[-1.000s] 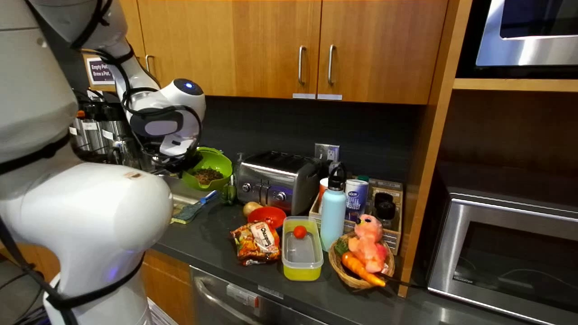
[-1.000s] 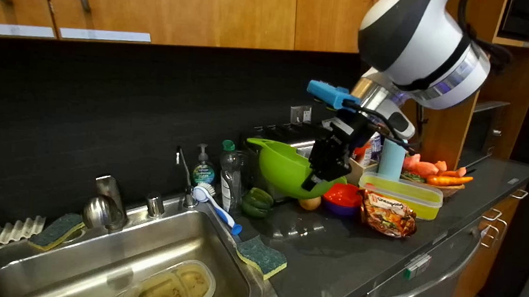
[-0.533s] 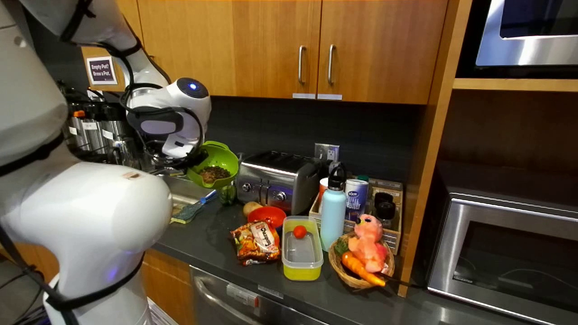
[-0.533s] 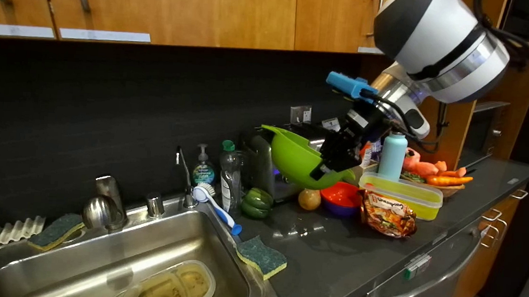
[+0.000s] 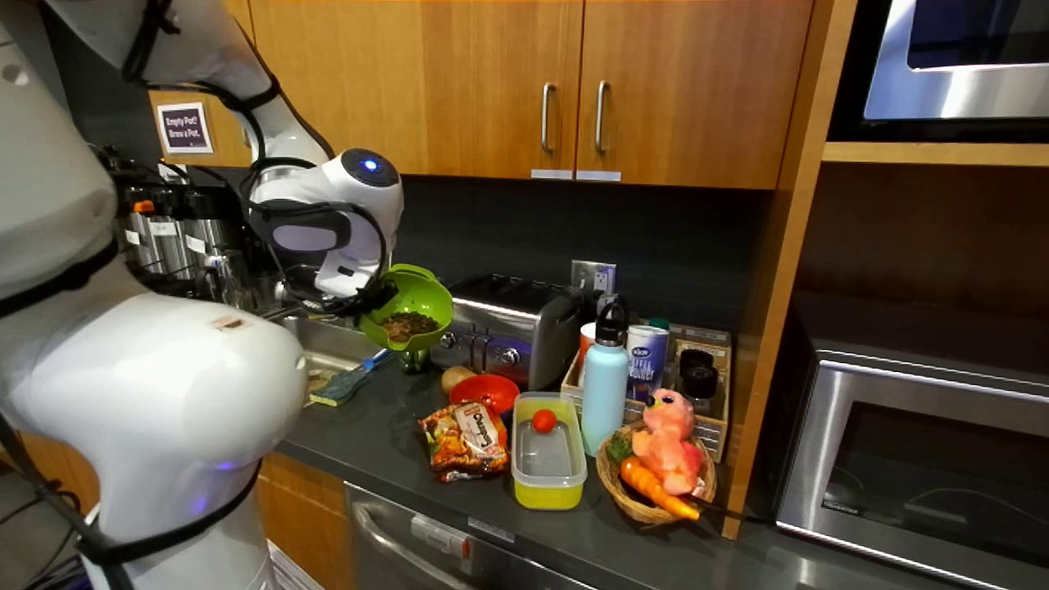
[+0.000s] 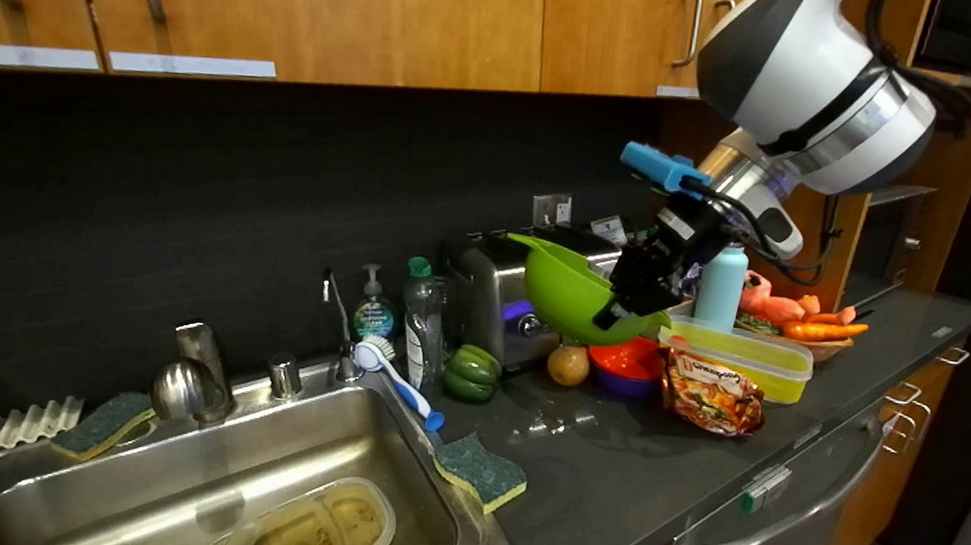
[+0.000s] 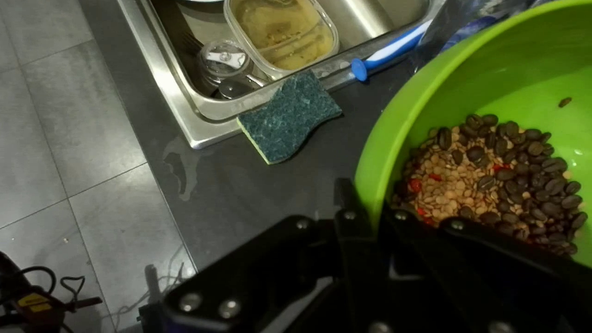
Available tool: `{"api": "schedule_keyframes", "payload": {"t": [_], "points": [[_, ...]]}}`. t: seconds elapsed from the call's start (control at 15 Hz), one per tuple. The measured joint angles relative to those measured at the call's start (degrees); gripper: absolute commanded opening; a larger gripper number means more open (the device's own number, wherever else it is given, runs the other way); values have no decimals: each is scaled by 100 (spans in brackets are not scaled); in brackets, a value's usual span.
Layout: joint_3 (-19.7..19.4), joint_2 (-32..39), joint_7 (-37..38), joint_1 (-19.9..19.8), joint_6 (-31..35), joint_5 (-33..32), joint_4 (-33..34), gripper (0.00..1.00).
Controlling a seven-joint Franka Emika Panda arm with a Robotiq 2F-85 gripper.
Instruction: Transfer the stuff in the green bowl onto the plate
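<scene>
Held in the air over the counter is the green bowl [image 5: 426, 288], its inside facing the camera in an exterior view. My gripper [image 7: 372, 208] pinches the bowl's rim, one finger outside the wall and one inside, as the wrist view shows. The stuff [image 7: 462, 185] at the bottom is dark beans, pale flat lentils and a few red bits. In an exterior view the green bowl [image 6: 566, 296] hangs tilted, its spout side higher, and my gripper [image 6: 611, 310] grips its near side. No plate can be made out; it is hidden or out of view.
Close behind the bowl stands a toaster [image 5: 508, 328]. Along the counter are a red bowl [image 5: 485, 389], a noodle packet [image 5: 465, 440], a clear box [image 5: 547, 492], a blue bottle [image 5: 605, 393] and a basket [image 5: 610, 483]. A sponge [image 6: 480, 471] lies beside the sink [image 6: 405, 413].
The gripper and green bowl have moved together to the right in both exterior views, along the counter by the toaster's left end. The bowl's contents stay inside, and the grip is unchanged.
</scene>
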Motion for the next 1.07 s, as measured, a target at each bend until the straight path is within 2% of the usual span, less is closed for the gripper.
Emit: {"api": "schedule_keyframes", "payload": {"t": [0.53,1.07], "points": [[-280,125,-764,-527,31,-462,-8,2],[-477,521,-1925,-693,301,-535,120,2]]}}
